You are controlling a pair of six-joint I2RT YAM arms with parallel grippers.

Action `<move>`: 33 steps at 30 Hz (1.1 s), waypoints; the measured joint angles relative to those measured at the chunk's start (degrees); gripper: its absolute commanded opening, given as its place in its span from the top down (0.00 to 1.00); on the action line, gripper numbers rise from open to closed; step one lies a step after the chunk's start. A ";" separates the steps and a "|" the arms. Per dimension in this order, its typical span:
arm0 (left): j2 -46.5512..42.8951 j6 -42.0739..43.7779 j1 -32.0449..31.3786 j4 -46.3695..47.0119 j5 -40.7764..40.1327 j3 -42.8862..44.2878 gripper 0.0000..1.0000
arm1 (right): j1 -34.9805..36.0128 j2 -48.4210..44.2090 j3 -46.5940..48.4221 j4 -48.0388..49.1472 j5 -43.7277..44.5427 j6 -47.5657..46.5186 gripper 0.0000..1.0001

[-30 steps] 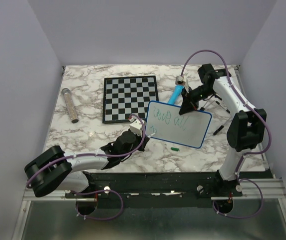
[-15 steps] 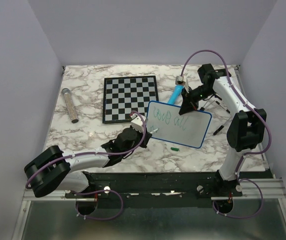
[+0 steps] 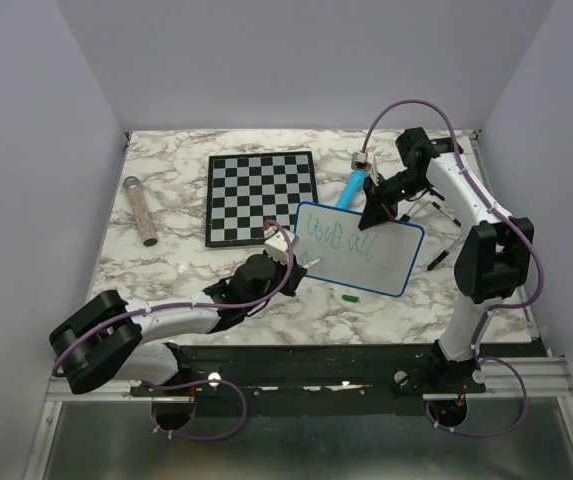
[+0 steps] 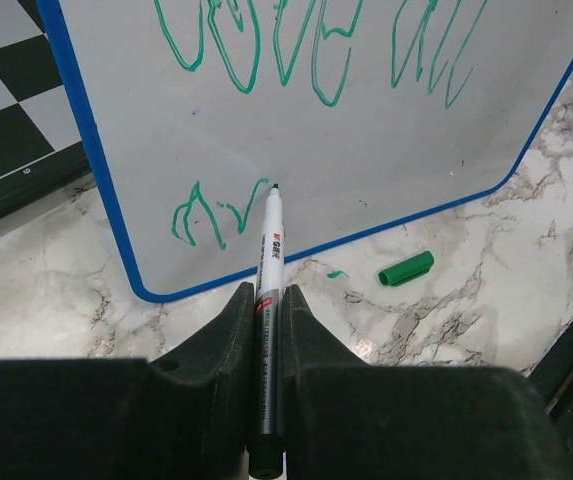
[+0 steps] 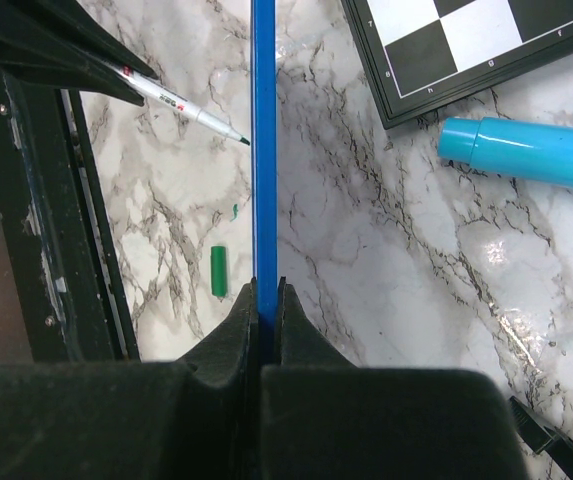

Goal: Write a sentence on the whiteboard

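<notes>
The whiteboard (image 3: pixel 366 255) with a blue rim lies tilted at the table's middle right; it also shows in the left wrist view (image 4: pixel 366 150). Green writing (image 3: pixel 344 237) runs across its top row, and a short second row (image 4: pixel 211 212) starts at its lower left. My left gripper (image 3: pixel 288 258) is shut on a grey marker (image 4: pixel 268 290), whose tip touches the board at the end of the second row. My right gripper (image 3: pixel 374 215) is shut on the board's far blue rim (image 5: pixel 264 150), seen edge-on in the right wrist view.
A black-and-white checkered board (image 3: pixel 260 196) lies behind the whiteboard. A light blue tube (image 3: pixel 353 186) lies by the right gripper. A green marker cap (image 3: pixel 349 298) lies near the board's front edge. A glittery cylinder (image 3: pixel 140 210) lies far left. Black pens (image 3: pixel 438 260) lie at right.
My left gripper has moved the marker a little up and to the right along the second row, adding green strokes. The right arm and board have not moved.
</notes>
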 measured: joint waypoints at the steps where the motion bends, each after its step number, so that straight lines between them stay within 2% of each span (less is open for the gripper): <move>1: 0.00 0.00 0.00 -0.13 0.26 0.00 1.00 | 0.00 0.00 0.00 0.00 0.00 0.00 1.00; 12: 2.60 0.00 0.00 -1.25 1.86 0.13 1.00 | 0.00 0.00 0.00 0.00 0.02 0.00 0.99; 33: 1.31 0.00 0.15 -1.60 0.48 0.22 1.00 | 0.00 0.00 0.00 0.00 0.02 0.00 0.99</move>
